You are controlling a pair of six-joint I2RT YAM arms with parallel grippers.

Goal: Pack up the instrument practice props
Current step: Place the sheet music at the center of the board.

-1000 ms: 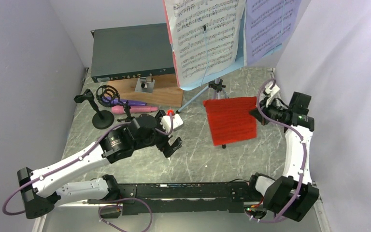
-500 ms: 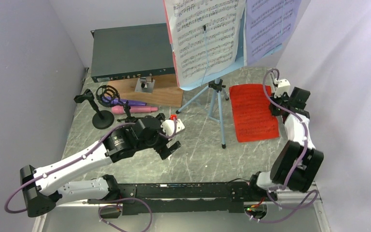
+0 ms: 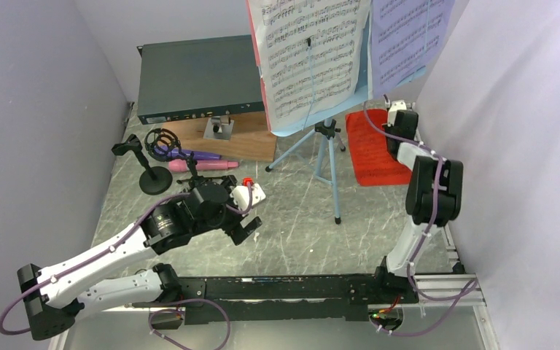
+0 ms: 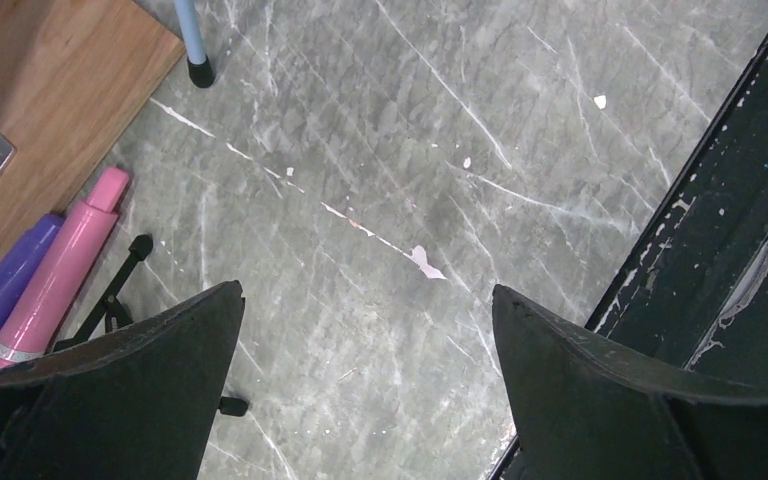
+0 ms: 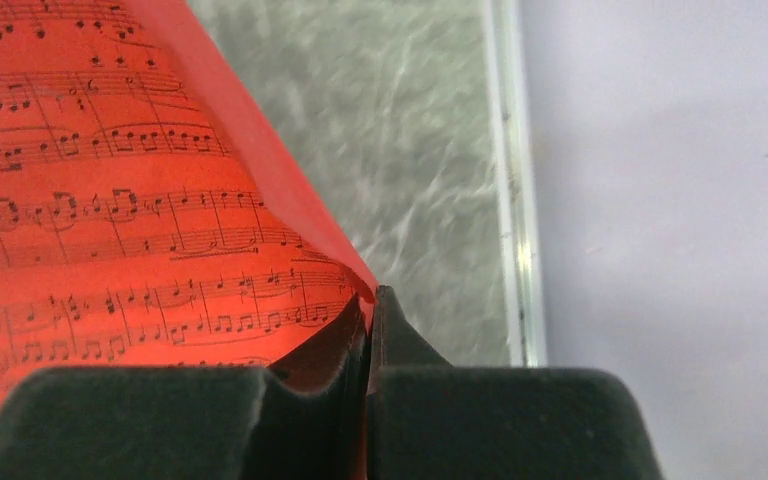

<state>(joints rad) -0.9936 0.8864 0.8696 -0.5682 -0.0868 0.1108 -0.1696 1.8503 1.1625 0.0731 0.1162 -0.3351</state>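
**While the right gripper pinches the red sheet, the left gripper hangs open**

Seen from above, a grey marbled table (image 3: pixel 299 233) sits between pale lilac walls, with two white robot arms mounted at its near edge. The right gripper (image 5: pixel 370 300) reaches to the far right corner, its dark pads pressed together on the edge of a red music sheet (image 5: pixel 110 200) printed with black notes. That sheet sits near the right wall, just right of a light-blue music tripod (image 3: pixel 326 157). The overhead view does not show whether it lies flat.

The tripod stands mid-table. A white music sheet (image 3: pixel 310 58) and a lavender music sheet (image 3: pixel 408 44) hang on its desk at the top of the overhead view.

The left gripper (image 4: pixel 365 290) hovers over bare table left of centre, its two black fingers spread wide and holding nothing. Beyond it lie a pink toy microphone (image 3: pixel 204 166) and a purple toy microphone (image 3: pixel 193 154), side by side and touching. A small black tripod mic holder (image 3: pixel 188 162) stands against them, and a black round-base mic holder (image 3: pixel 153 179) stands just to their left.

Behind the microphones is a brown wooden board (image 3: pixel 240 142). A dark green rack box (image 3: pixel 197 80) lies at the far left.
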